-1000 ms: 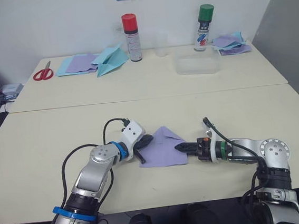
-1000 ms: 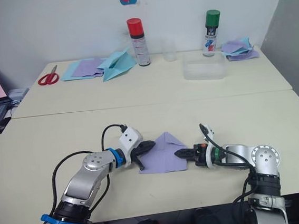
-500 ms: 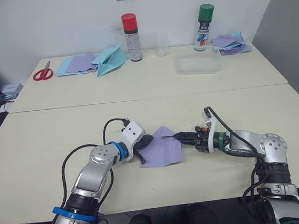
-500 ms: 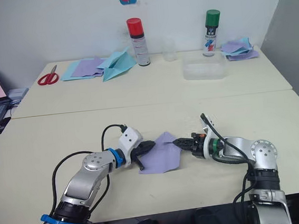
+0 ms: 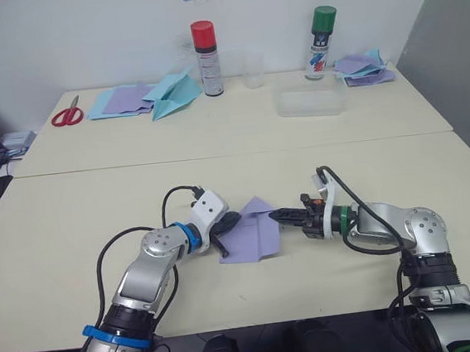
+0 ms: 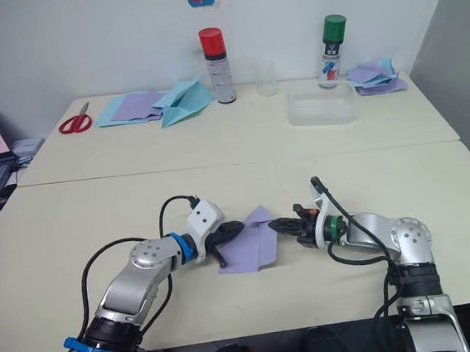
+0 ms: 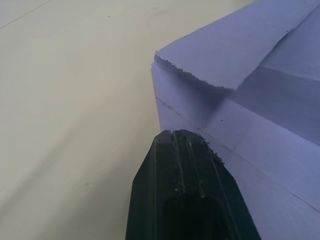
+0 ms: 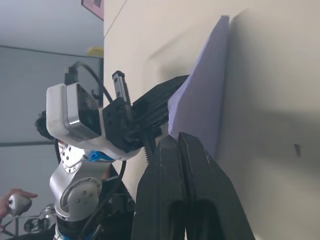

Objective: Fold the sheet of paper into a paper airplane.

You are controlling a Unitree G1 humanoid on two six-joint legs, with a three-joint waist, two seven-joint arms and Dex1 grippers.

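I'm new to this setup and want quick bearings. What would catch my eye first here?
The lavender sheet of paper, partly folded, lies at the front of the near table between the two arms. The left gripper presses on its left edge, and the right gripper meets its right edge with fingers shut. On the far table stand a red-capped can and a green-capped can.

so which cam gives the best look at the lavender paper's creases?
Left wrist view: the sheet of paper is close up, with its crease lines and ragged edge clear. The eye views show its whole outline between both grippers. The right wrist view shows it edge-on.
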